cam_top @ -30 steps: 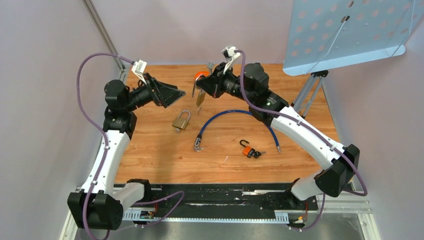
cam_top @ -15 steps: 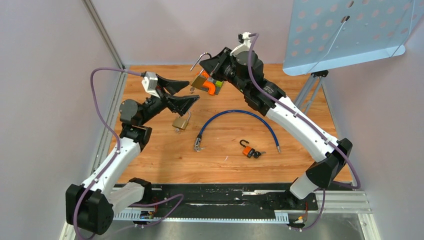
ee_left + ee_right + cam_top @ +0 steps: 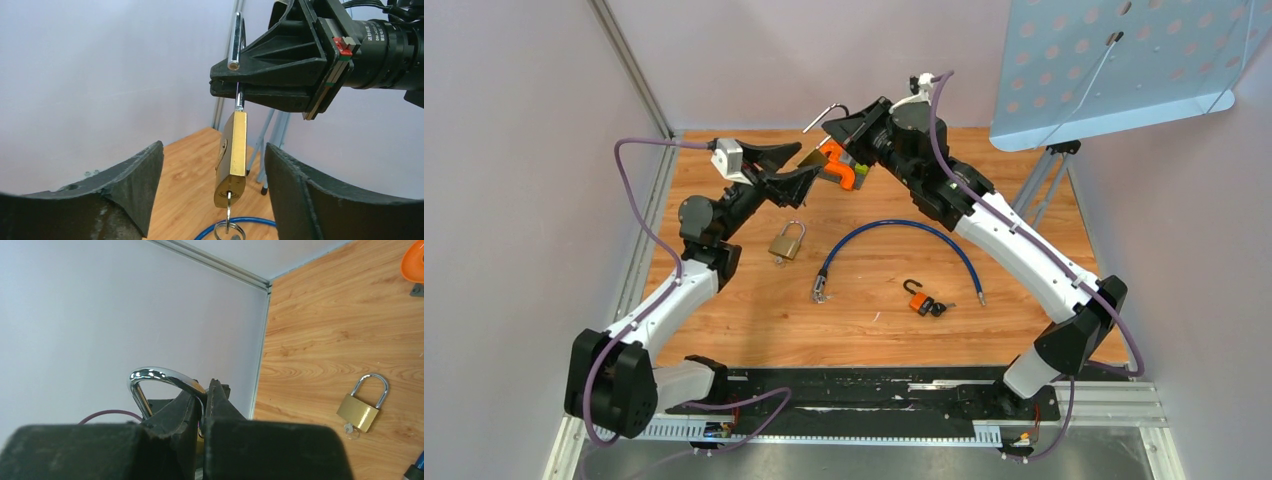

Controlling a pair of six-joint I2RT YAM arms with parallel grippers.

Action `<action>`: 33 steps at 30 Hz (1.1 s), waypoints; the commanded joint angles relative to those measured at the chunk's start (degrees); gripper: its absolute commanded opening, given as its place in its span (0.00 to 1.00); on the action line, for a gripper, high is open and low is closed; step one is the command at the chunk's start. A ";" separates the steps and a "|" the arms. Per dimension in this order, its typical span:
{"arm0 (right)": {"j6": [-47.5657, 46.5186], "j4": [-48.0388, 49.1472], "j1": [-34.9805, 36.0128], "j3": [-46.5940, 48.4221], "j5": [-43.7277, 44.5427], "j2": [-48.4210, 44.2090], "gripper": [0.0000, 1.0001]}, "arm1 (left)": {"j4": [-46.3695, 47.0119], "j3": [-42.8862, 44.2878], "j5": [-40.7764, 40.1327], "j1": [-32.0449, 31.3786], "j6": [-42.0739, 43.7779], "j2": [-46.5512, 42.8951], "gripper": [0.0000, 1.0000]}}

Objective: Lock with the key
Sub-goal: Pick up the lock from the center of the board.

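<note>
Above the far side of the wooden table, the right gripper is clamped on the steel shackle of a brass padlock, which hangs in the air. One leg of the shackle runs down into the lock body. The other ends free, level with the jaws, so the lock is open. A key sits in the keyhole on the underside, with its ring dangling below.

The left gripper faces the lock with its jaws spread wide and the brass body between them. In the left wrist view one finger shows on either side of the brass body, and both are apart from it. In the overhead view its tips are just beside the right gripper.

On the table below lies a second brass padlock, shackle closed, with a key at its base. A blue cable curves in an arch to its right. Under that arch, nearer the arm bases, rests a small orange padlock. A pale blue perforated panel stands on a tripod at the far right corner — well apart from both arms.
</note>
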 commanded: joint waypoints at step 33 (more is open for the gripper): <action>-7.27 7.93 -7.34 -9.40 -10.53 -5.42 0.97 | -12.19 7.16 8.19 2.42 -7.01 1.29 0.00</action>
